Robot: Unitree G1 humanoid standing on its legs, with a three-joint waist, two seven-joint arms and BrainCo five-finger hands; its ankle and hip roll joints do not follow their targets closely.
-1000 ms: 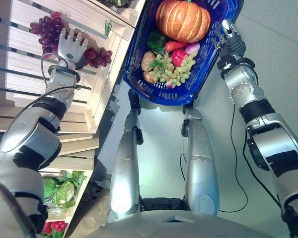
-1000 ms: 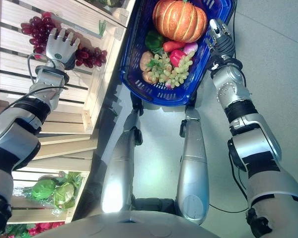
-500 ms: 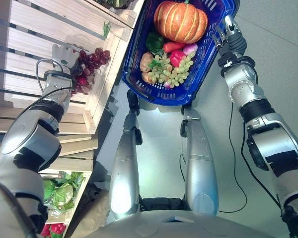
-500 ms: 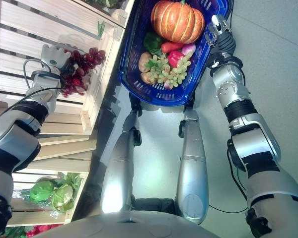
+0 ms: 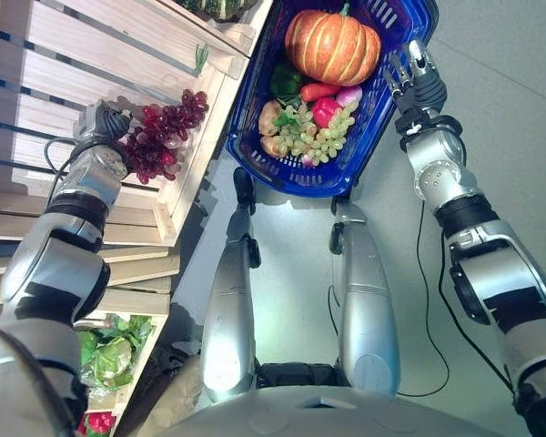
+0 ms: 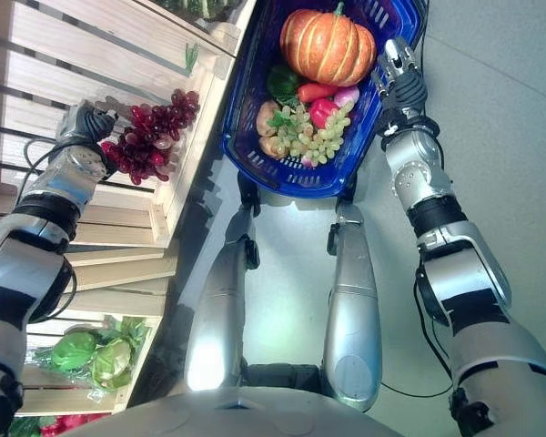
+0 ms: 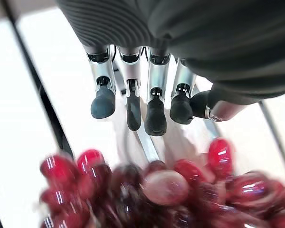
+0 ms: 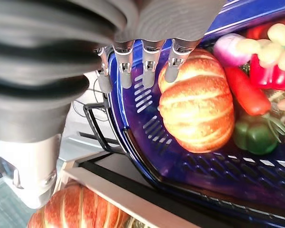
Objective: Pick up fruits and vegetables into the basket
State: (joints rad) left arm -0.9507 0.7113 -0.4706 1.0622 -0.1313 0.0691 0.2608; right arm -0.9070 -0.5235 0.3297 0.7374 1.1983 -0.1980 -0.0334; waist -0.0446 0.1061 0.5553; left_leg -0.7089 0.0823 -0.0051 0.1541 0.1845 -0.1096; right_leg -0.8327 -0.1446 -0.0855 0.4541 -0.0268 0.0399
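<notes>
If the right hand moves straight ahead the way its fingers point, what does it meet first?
Probably the blue basket: the right hand has straight fingers reaching over its rim, and the pumpkin lies just beyond, though depth is unclear.

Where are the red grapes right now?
Beside the left hand, the red grapes lie inside the wooden crate near its edge, left of the blue basket.

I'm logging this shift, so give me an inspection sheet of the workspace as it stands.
Surface: slatted wooden crate shelf.
Job's things: red grapes lie in the crate by the left hand; blue basket holds a pumpkin, green grapes, peppers and more.
Clutter: leafy greens low on the shelf.
Hands: left hand beside the grapes; right hand at the basket's rim, fingers straight.
Cables: black ones at the left wrist and on the floor beside the right arm.
Surroundings: grey floor.
</notes>
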